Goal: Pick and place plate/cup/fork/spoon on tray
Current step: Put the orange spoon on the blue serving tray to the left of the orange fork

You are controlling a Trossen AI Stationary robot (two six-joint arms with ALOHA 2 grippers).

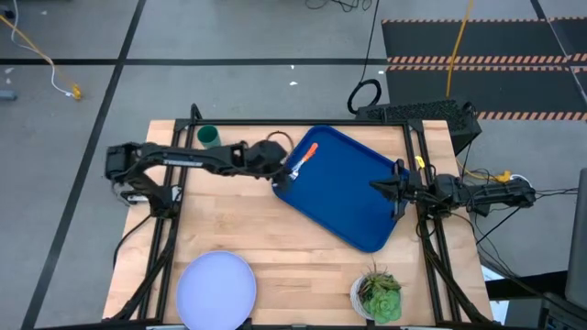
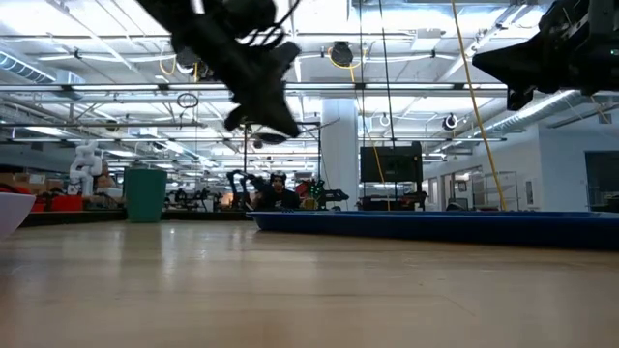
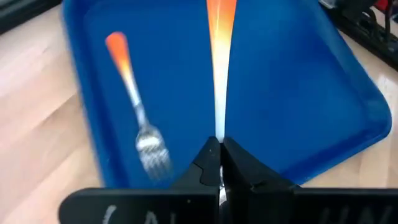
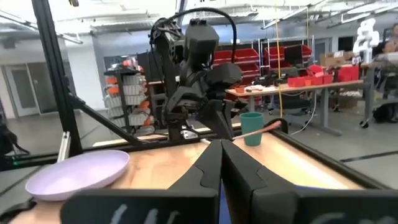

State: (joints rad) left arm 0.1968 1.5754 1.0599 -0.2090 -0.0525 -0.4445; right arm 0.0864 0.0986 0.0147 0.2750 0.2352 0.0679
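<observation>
The blue tray (image 1: 353, 188) lies turned at an angle on the right half of the wooden table (image 1: 275, 238), its long axis running from about ten o'clock to four o'clock in the high view. On its floor near the ten-o'clock corner lies the fork (image 3: 138, 118), orange handle and silver tines, seen clearly in the left wrist view. Above that same corner the left gripper (image 1: 286, 174) is pinching the spoon (image 3: 221, 56) by its metal end, the orange handle pointing away from the fingers over the tray floor; the low view shows this gripper well clear of the tabletop. Most of the tray floor is bare blue from the centre toward four o'clock.

The dark green cup (image 1: 209, 137) stands upright near the table's far left edge, at about eleven o'clock from the table centre, just beside the left arm. The pale plate (image 1: 215, 289) rests at seven o'clock, against the near edge, with bare wood between it and the tray. A white pot with a green plant (image 1: 378, 293) sits at five o'clock, near the tray's lower corner but apart from it.

The right gripper (image 1: 383, 187) hangs at the tray's three-o'clock edge, fingers pressed together on nothing, raised off the surface.

Beyond the table is a large workshop with shelving, red bins and benches.
</observation>
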